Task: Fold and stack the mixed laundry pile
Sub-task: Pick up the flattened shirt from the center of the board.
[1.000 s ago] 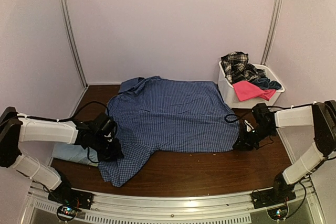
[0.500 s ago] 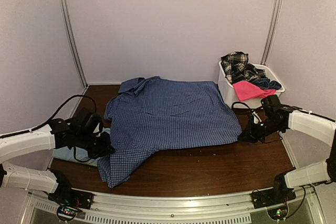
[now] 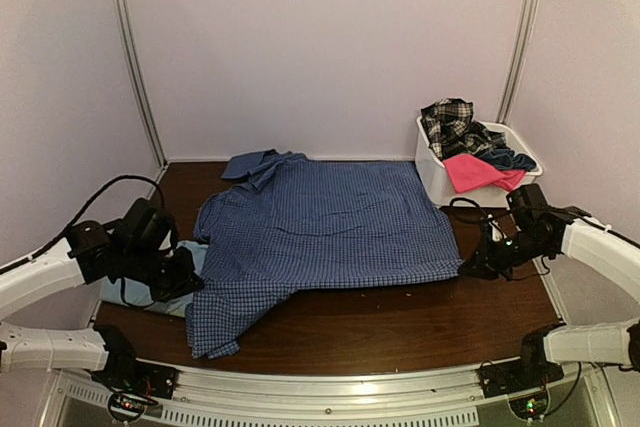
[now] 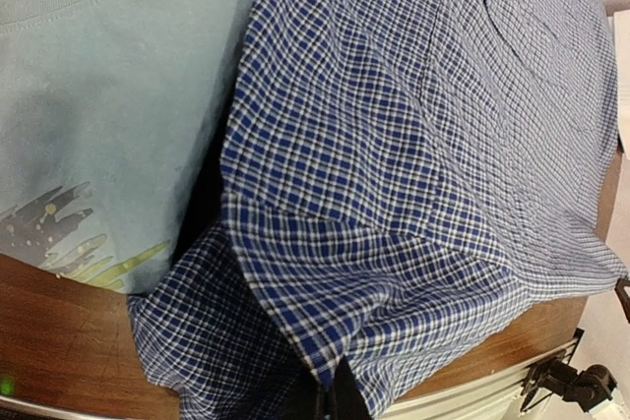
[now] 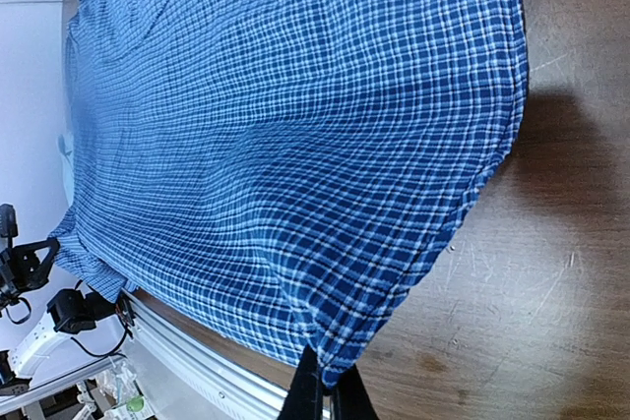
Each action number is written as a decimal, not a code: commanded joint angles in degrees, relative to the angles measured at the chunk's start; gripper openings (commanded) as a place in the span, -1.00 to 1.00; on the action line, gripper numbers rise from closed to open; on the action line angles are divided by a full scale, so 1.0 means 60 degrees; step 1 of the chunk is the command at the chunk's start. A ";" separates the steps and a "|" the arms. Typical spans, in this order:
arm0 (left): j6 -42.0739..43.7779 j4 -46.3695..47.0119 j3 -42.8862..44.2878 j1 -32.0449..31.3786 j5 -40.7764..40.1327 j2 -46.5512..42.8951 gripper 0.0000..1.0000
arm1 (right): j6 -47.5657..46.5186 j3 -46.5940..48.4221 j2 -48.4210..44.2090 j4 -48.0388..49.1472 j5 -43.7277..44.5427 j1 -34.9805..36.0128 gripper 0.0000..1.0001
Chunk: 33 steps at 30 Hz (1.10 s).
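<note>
The blue small-check button shirt (image 3: 330, 227) lies spread across the brown table (image 3: 400, 317). My left gripper (image 3: 186, 282) is shut on the shirt's left edge, the fabric (image 4: 413, 145) pinched at the black fingertips and the gripper (image 4: 335, 395) low in the left wrist view. My right gripper (image 3: 470, 269) is shut on the shirt's near right corner; the right wrist view shows the cloth (image 5: 276, 125) tented up into that gripper (image 5: 325, 390). A light blue T-shirt (image 4: 89, 95) with a printed graphic lies flat under the shirt's left side, and the T-shirt (image 3: 140, 297) peeks out beneath my left arm.
A white plastic basket (image 3: 440, 175) stands at the back right, holding a black-white plaid piece (image 3: 448, 122), a hot pink piece (image 3: 475, 172) and dark navy pieces (image 3: 510, 159). One shirt sleeve (image 3: 215, 332) trails toward the near metal rail (image 3: 330, 387).
Both grippers closed on the shirt's edges. The left one then drew leftward and the right one rightward, pulling the shirt wider and flatter.
</note>
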 commanded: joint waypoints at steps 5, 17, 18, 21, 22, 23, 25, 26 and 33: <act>0.1213 0.1453 -0.0292 -0.0083 0.0835 0.1297 -0.23 | -0.0162 0.0174 0.1085 0.0462 0.0084 -0.0053 -1.00; 0.1049 0.0259 -0.0457 -0.2917 0.0557 0.0473 0.14 | -0.0392 0.0663 0.2013 0.0863 0.0001 -0.0053 -1.00; 0.0821 0.0215 -0.0329 -0.3513 0.0359 0.0774 0.14 | -0.0408 0.0710 0.2061 0.0861 0.0025 -0.0053 -1.00; 0.0420 -0.0365 0.0346 -0.4980 -0.0188 0.2115 0.10 | -0.0458 0.0807 0.2174 0.0861 0.0045 -0.0053 -1.00; 0.0378 -0.0517 0.0553 -0.5312 -0.0274 0.2532 0.08 | -0.0475 0.0846 0.2211 0.0853 0.0049 -0.0053 -1.00; 0.0327 -0.0596 0.0705 -0.5562 -0.0294 0.2868 0.06 | -0.0493 0.0866 0.2218 0.0854 0.0051 -0.0053 -1.00; 0.0176 -0.0712 0.0769 -0.5775 -0.0593 0.3238 0.03 | -0.0502 0.0896 0.2223 0.0840 0.0060 -0.0055 -1.00; 0.0001 -0.0791 0.0738 -0.5792 -0.0733 0.3258 0.01 | -0.0522 0.0911 0.2214 0.0830 0.0072 -0.0057 -1.00; 0.0316 -0.1048 0.0759 -0.5789 -0.0920 0.3959 0.01 | -0.0501 0.0844 0.2134 0.0831 0.0094 -0.0053 -1.00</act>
